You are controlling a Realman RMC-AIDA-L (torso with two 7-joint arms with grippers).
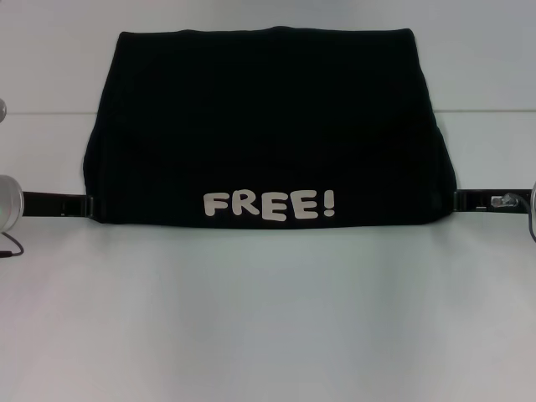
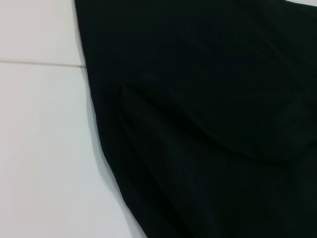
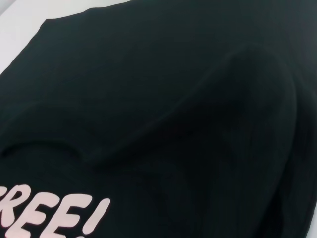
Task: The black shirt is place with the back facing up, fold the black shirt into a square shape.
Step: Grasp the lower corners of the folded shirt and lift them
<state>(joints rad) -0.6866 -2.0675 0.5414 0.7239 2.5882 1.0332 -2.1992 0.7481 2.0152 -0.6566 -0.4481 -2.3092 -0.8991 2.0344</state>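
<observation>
From the head view, the black shirt (image 1: pixel 268 126) lies on the white table (image 1: pixel 268 318), folded over with a white "FREE!" print (image 1: pixel 270 204) along its near edge; the left gripper (image 1: pixel 84 204) and right gripper (image 1: pixel 456 199) meet its near corners, though whether the jaws pinch cloth I cannot tell. The left wrist view shows a raised ridge of cloth (image 2: pixel 198 139). The right wrist view shows a similar bulge (image 3: pixel 247 99). Both sides should move level and together, keeping the edge straight.

The black shirt (image 1: pixel 268 126) lies folded on the counter (image 1: pixel 268 318), centred. The left pincer (image 1: pixel 84 205) touches its near left corner, the right pincer (image 1: pixel 459 199) its near right corner.
</observation>
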